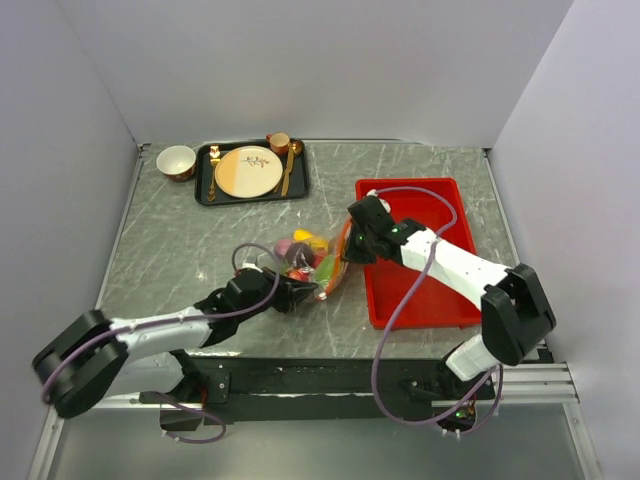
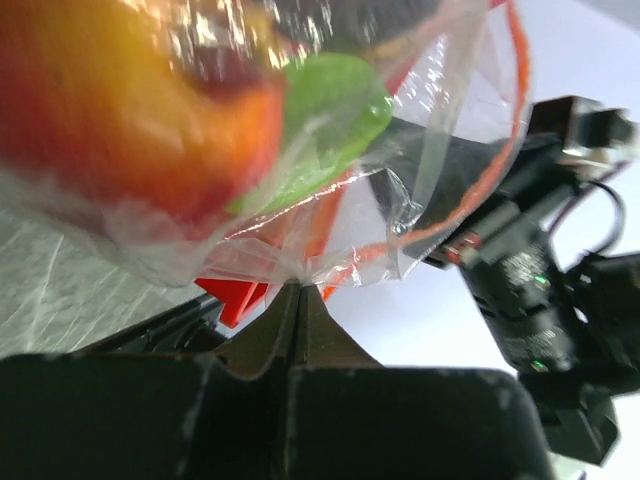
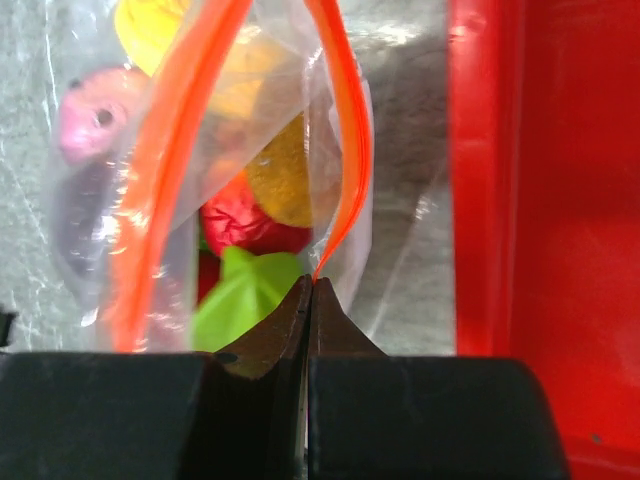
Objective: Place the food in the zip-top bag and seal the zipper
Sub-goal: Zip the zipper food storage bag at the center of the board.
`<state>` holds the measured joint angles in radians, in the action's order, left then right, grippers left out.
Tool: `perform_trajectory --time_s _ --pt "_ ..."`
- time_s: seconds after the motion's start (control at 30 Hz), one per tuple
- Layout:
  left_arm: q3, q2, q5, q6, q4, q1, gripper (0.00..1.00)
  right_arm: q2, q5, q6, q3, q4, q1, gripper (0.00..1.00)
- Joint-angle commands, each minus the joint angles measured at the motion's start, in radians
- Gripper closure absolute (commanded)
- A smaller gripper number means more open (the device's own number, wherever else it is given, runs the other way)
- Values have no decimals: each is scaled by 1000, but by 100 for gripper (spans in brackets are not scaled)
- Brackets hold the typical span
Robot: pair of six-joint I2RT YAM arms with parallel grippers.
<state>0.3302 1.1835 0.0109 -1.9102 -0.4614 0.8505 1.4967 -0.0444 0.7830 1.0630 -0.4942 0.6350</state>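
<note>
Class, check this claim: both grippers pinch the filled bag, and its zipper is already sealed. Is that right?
Not sealed. The left gripper and right gripper do pinch the filled zip-top bag, but the right wrist view shows its zipper strips standing apart.

Grey marbled bench [image 1: 200,250], pale walls on three sides. Far left corner: small cream bowl [image 1: 176,161] directly on the bench, just beside a black tray [image 1: 203,190]. The black tray sits along the far edge, left of centre. Red tray [image 1: 430,310] lies on the right half, long side running near to far. Mid-bench, just left of the red tray: clear zip-top bag [image 1: 318,262] filled with food [image 1: 305,243]; cannot tell if it rests fully on the bench.
</note>
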Motion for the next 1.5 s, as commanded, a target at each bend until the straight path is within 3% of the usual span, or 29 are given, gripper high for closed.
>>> perform_trajectory --time_s 0.0,0.27,0.47,0.5,0.57,0.63,0.73,0.83,0.97,1.1,1.27,1.47 --pt "-52 -151 -81 23 139 -33 99 59 32 -13 81 82 18 100" --pt "-108 -401 -181 10 381 -71 99 194 69 -21 216 118 49 100" --pt "-57 -403 -204 63 405 -74 99 171 46 -18 218 115 60 100" --pt "-50 -386 -198 69 396 -74 99 162 46 -18 209 118 58 95" --pt "-39 -332 -181 82 368 -74 99 125 28 -16 172 121 55 70" --pt "-33 -285 -155 88 317 -74 99 65 23 -4 144 129 54 58" --pt "-25 -243 -137 96 273 -74 99 -39 26 18 60 132 54 41" --pt "-14 -228 -131 111 253 -74 99 -133 37 39 13 100 54 33" --pt "10 -217 -124 138 248 -74 99 -220 101 99 -66 54 57 32" --pt "29 -191 -118 158 230 -74 99 -294 250 203 -185 159 71 32" --pt "49 -154 -89 165 198 -73 99 -271 281 259 -225 226 132 36" --pt "59 -137 -80 172 194 -73 99 -184 321 279 -201 287 155 47"
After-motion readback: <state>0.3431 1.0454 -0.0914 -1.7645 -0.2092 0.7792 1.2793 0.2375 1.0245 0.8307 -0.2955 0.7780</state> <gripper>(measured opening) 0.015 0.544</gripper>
